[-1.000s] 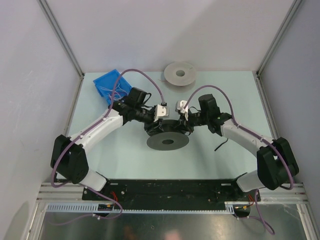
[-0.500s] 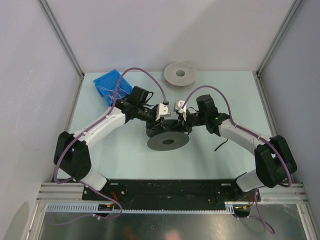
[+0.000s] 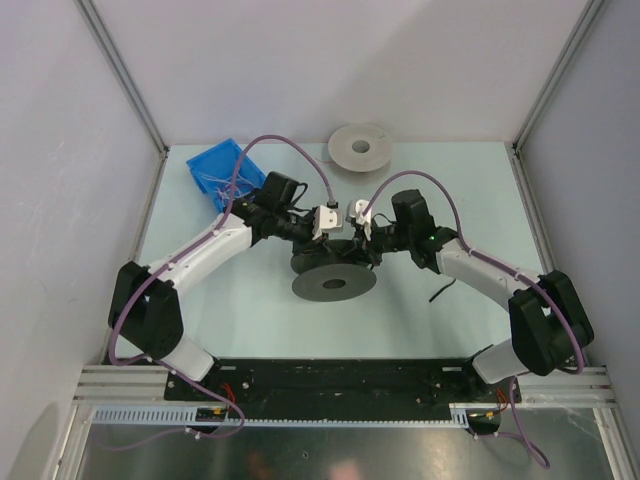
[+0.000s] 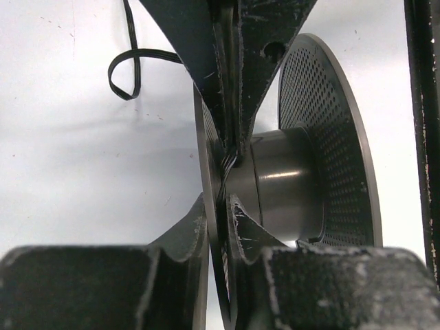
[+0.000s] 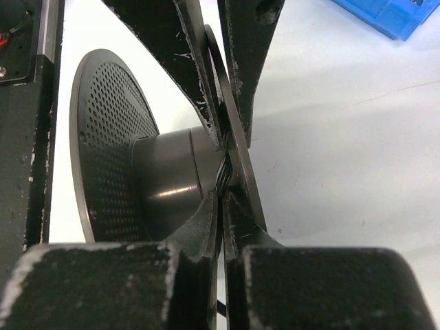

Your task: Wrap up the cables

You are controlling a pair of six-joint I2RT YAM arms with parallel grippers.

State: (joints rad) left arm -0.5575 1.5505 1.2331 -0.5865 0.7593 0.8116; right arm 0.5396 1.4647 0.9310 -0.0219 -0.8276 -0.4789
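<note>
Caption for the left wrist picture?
Left fingers clamp the flange of a dark spool; loose black cable loops behind.

Cable (image 4: 126, 65) off top edge, L wrist view; then behind R pincer (image 4: 231, 148), spool (image 4: 289, 182).

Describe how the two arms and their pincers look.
Both arms have white links with black joints: left arm, right arm. A purple hose loops along each. The left pincer and right pincer have flat black fingers, scuffed whitish at edges.
</note>
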